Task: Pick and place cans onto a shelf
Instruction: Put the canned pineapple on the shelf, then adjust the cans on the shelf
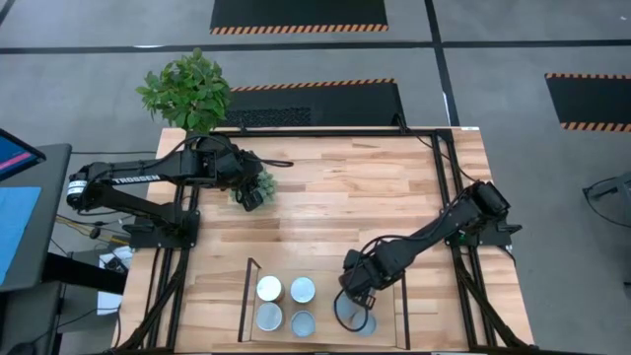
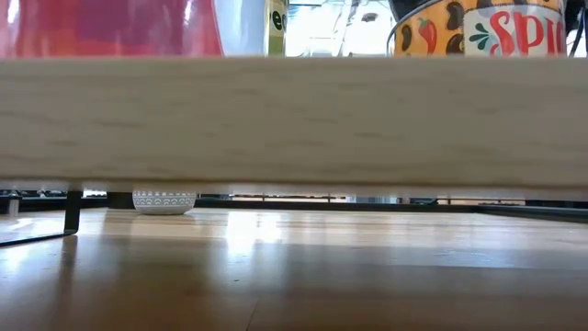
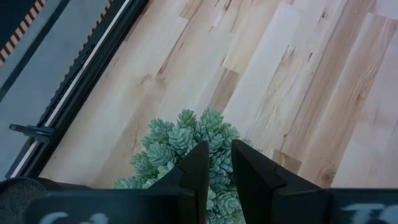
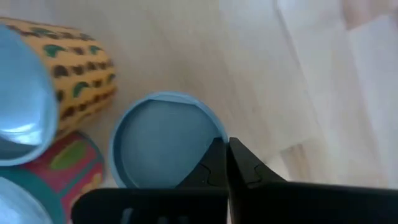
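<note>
The shelf (image 1: 325,301) is a light wooden board at the table's near edge, with thin dark brackets (image 1: 245,301) at its sides. Several cans (image 1: 286,304) with round pale tops stand on its left half. My right gripper (image 1: 357,299) points down at the shelf's right part, shut on another blue-topped can (image 4: 163,142). The low view shows the board (image 2: 294,119) from below, with can bottoms above it, among them a bean-patterned can (image 2: 478,28). My left gripper (image 1: 254,193) waits, slightly open, above a small succulent (image 3: 186,140) at the far left. My right gripper pinches the can's top rim (image 4: 216,132) between its two fingertips, one over the lid and one outside. The fingers come from above, pointing down. The can stays upright under them. I cannot tell whether its bottom rests on the shelf.
A leafy green plant (image 1: 187,91) stands at the table's far left corner. The succulent's white pot (image 2: 163,201) sits on the tabletop behind the shelf. Black frame rails (image 1: 455,197) run along the table's sides. Bare wood (image 1: 345,207) lies between the arms.
</note>
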`<action>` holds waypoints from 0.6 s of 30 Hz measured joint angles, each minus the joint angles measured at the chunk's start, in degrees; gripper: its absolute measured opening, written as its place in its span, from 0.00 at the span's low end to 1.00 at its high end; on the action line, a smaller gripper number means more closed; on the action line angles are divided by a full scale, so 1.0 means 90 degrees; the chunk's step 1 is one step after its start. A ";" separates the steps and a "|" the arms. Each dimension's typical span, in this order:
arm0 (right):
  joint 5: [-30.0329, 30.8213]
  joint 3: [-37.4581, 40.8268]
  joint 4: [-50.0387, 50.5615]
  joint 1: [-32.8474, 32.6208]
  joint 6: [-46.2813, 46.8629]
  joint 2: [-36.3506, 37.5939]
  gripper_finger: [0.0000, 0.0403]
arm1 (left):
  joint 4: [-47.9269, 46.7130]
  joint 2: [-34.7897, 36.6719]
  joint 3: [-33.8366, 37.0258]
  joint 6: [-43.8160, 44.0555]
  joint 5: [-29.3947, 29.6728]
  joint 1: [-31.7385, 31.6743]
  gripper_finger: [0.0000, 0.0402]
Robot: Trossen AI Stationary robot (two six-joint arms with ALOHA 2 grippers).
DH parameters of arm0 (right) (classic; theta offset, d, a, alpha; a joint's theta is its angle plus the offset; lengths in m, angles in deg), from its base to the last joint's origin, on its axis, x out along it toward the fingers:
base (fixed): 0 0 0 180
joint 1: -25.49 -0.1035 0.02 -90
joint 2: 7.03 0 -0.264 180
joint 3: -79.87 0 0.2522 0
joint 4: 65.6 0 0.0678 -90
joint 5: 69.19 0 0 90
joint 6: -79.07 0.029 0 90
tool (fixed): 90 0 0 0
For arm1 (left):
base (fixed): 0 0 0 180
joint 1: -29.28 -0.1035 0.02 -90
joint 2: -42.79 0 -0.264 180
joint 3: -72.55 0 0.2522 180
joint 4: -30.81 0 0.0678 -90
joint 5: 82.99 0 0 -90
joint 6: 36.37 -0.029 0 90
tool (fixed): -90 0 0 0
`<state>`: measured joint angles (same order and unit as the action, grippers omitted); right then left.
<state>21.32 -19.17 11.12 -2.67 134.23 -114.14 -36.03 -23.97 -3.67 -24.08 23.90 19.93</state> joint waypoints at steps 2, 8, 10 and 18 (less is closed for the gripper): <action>-0.0020 0.0096 -0.0221 0.0007 0.0050 0.0000 0.00 | 0.0000 0.0000 0.0000 0.0044 0.0000 0.0000 0.15; -0.0051 0.0207 -0.0321 0.0010 0.0155 0.0002 0.07 | 0.0000 0.0000 0.0000 0.0071 0.0000 0.0000 0.15; -0.0056 0.0217 -0.0318 0.0010 0.0155 0.0001 0.12 | 0.0003 0.0000 0.0000 0.0073 0.0000 0.0000 0.15; -0.0074 0.0217 -0.0317 0.0011 0.0155 0.0000 0.22 | 0.0003 0.0000 0.0000 0.0077 0.0000 -0.0001 0.15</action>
<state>20.65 -17.22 8.27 -2.57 135.63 -114.14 -36.01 -23.97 -3.67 -23.39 23.90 19.92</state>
